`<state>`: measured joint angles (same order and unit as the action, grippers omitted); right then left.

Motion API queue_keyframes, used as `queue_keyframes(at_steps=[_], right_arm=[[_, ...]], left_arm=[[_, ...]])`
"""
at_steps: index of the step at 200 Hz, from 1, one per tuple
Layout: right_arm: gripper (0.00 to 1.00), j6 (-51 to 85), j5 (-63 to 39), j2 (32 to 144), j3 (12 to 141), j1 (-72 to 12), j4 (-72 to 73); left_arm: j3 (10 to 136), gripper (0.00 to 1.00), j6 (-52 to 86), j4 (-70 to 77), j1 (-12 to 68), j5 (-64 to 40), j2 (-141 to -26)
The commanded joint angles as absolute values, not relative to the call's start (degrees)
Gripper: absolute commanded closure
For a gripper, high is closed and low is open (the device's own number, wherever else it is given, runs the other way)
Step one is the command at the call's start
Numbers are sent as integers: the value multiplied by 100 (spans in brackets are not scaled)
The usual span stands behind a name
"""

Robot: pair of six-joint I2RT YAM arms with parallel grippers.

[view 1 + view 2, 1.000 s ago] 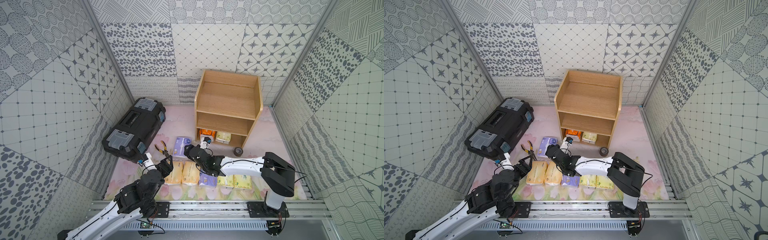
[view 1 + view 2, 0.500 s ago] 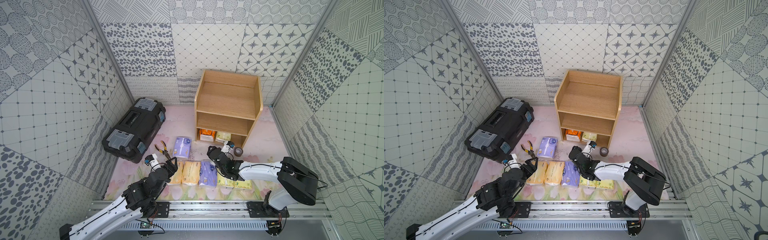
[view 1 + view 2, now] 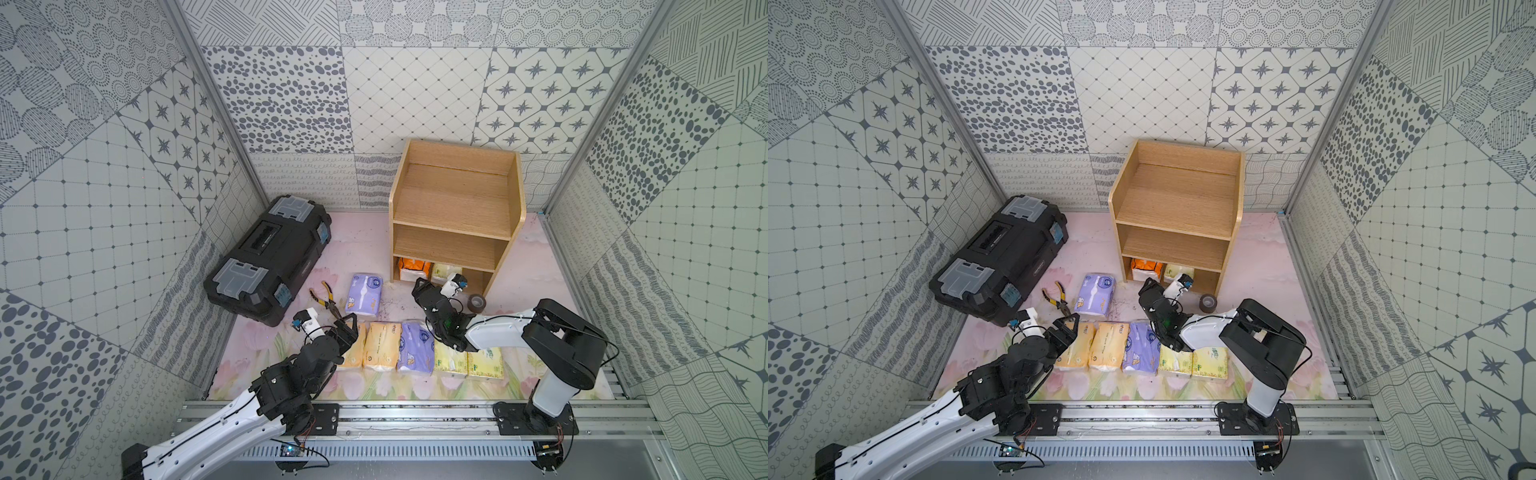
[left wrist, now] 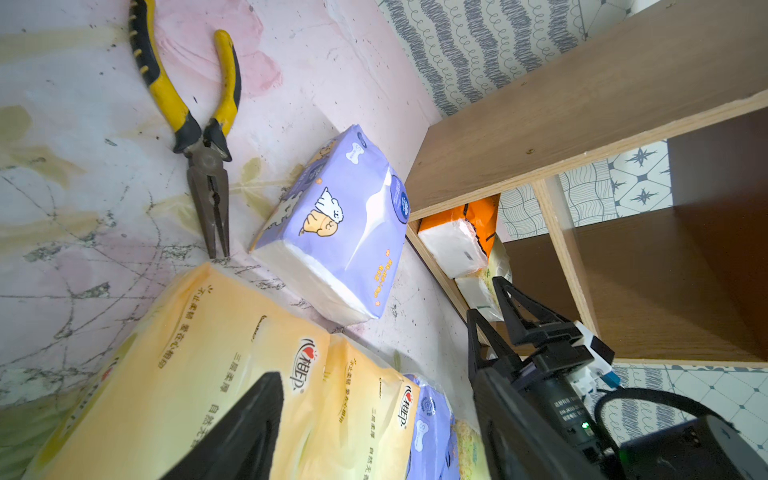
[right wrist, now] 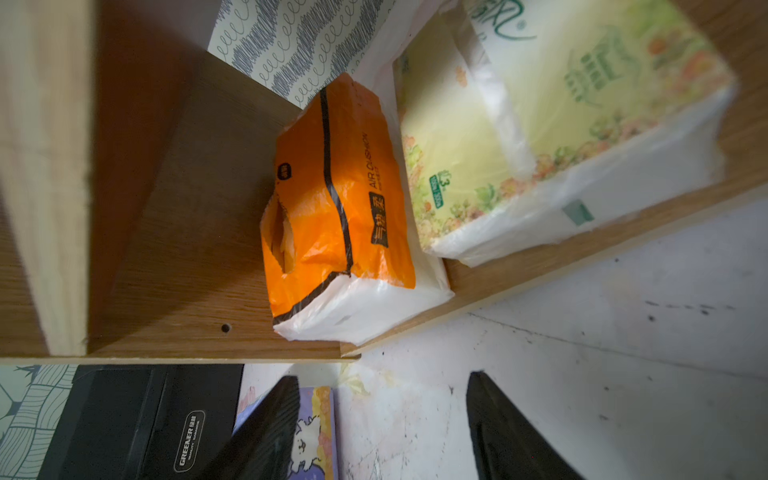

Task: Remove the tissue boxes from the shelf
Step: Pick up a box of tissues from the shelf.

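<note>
Right end effector [image 5: 382, 376]: jaws apart, nothing between them, just outside the open front of the shelf [image 3: 457, 199], level with its bottom tier. The orange tissue pack [image 5: 340, 199] lies ahead of the tips, near but untouched, against the bottom tier's left side wall. Its long axis runs front to back and its short white end faces the opening. It is soft, crinkled glossy film with a black stripe. A yellow-green pack [image 5: 540, 124] with floral print presses its side, lying the same way. The shelf is light wood grain with flat boards and rounded front corners; the upper tiers are bare. Left end effector [image 3: 347, 322]: jaws apart, clamping nothing, over the left end of a row of five packs [image 3: 381, 347] along the front edge of the desk [image 3: 365, 245]. Whether it touches, can't tell. The row's packs are brick-shaped, sides touching, long axes toward the shelf. A single lavender pack [image 3: 365, 293] lies flat between the pliers [image 3: 328, 297] and the shelf's front left corner.
</note>
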<state>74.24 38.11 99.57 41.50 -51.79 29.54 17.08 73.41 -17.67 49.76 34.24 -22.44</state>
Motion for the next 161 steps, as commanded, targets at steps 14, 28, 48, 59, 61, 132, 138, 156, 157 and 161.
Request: queue_keyframes(at_steps=[14,28,48,59,61,132,138,156,157,161], right_arm=[[29,7093,3761,10252,4458,-5057,3528],[28,7062,3768,10355,4539,-5024,3560],[27,7078,3793,10461,4609,-4979,3590],[27,7105,3797,10537,4634,-4948,3672],[27,7113,3790,10551,4639,-4937,3684],[30,7466,3967,10897,4900,-4762,3654],[30,7461,3977,10924,4936,-4762,3646],[31,7456,3999,11033,5064,-4730,3557],[31,7456,3999,11033,5064,-4730,3557],[32,7462,4002,11063,5088,-4722,3556]], left_arm=[[1624,23,7321,-1370,4939,3413,-2250],[1585,23,7342,-1345,4937,3410,-2250],[1556,23,7374,-1318,4931,3392,-2241],[1540,23,7383,-1310,4932,3392,-2250],[1541,23,7389,-1316,4931,3388,-2246],[1522,23,7427,-1318,4931,3381,-2231],[1521,23,7434,-1311,4931,3383,-2238],[1503,23,7449,-1326,4942,3392,-2229],[1499,23,7451,-1327,4936,3392,-2226],[1500,23,7453,-1327,4930,3392,-2221]])
